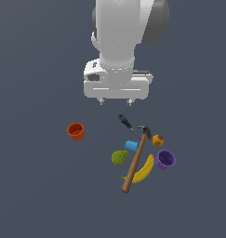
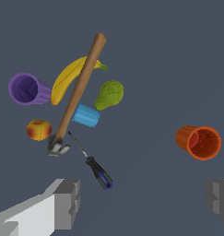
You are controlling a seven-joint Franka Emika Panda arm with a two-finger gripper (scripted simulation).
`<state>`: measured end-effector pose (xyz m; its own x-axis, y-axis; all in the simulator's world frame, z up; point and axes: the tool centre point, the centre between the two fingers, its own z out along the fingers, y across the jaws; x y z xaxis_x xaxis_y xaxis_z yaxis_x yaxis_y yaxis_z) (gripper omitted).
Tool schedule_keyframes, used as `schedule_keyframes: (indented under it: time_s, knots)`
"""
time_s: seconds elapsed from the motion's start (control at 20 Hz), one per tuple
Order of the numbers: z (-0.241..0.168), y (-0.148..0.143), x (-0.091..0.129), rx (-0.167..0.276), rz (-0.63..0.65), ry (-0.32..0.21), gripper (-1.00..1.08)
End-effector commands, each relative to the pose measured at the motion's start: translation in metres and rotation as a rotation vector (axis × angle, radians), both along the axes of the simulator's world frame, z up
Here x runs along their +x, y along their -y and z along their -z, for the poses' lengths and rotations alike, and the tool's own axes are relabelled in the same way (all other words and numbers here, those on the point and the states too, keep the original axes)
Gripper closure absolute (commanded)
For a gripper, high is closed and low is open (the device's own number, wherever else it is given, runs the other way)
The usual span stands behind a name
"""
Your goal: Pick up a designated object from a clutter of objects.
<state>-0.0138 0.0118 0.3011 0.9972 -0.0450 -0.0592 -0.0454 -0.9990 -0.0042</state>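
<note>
Hovering with my jaws wide and empty above the tabletop (image 1: 35, 195), I see the orange cup (image 1: 76, 131) well apart from the hammer (image 1: 135, 161)

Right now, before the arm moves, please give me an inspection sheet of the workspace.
Surface: plain dark grey floor, no marks seen.
Job's thing: orange-red cup, standing apart from the pile, untouched.
Clutter: hammer lying over the banana; beside them pear, blue cup, purple cup, apple, screwdriver.
Gripper: gripper open, above the surface, holding nothing.
Cables: nothing seen.
Surroundings: nothing seen.
</note>
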Motion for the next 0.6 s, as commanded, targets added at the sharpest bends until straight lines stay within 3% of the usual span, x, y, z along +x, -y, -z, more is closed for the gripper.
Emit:
schedule_keyframes:
  time_s: [0.0,0.55]
  knots:
    - [0.0,0.0,0.0,0.0,0.0,0.0,-0.2]
    - [0.0035,0.0052,-0.0019,-0.003,-0.011,-0.016,-0.2]
